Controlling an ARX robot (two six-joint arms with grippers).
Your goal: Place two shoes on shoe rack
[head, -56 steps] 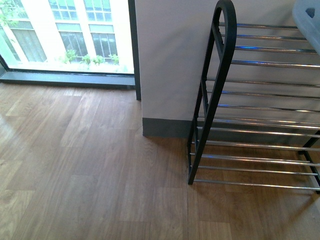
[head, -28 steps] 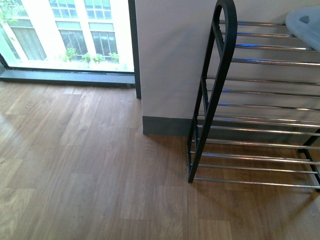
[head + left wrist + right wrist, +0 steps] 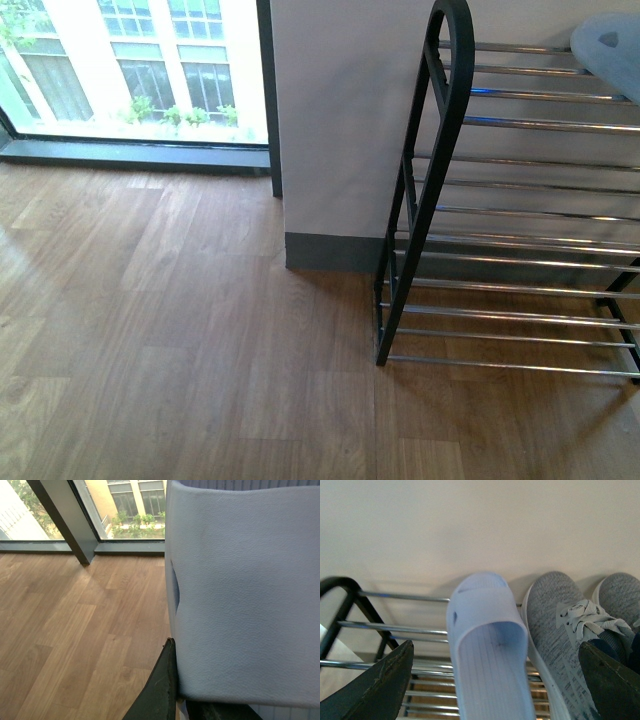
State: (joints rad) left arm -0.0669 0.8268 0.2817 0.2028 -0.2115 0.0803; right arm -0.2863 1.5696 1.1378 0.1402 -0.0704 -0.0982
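Shoe rack [image 3: 450,190]: black frame, silver rods, standing against the wall at three o'clock of the front view; the top tier is where the action is.

Grey sneakers [image 3: 560,625]: both parked on the top tier against the wall, laces up, at two to three o'clock in the right wrist view.

First sandal [image 3: 487,650]: pale blue-white, sitting on the top rods just beside the nearer sneaker, toe to the wall. In the front view its tip [image 3: 610,45] shows at the one o'clock corner; a second ago it hung higher and steeper there, now it lies lower and flatter, so it looks set down.

Second sandal [image 3: 245,590]: fills the left wrist view, well above the wooden floor [image 3: 75,630], not on the rack yet.

Right gripper [image 3: 495,690]: fingers spread wide either side of the first sandal, clear of it, so released.

Left gripper [image 3: 200,700]: dark finger [image 3: 160,690] against the second sandal's edge; I judge it clamped on the sandal.

Meaning: one sandal delivered, its partner is next.
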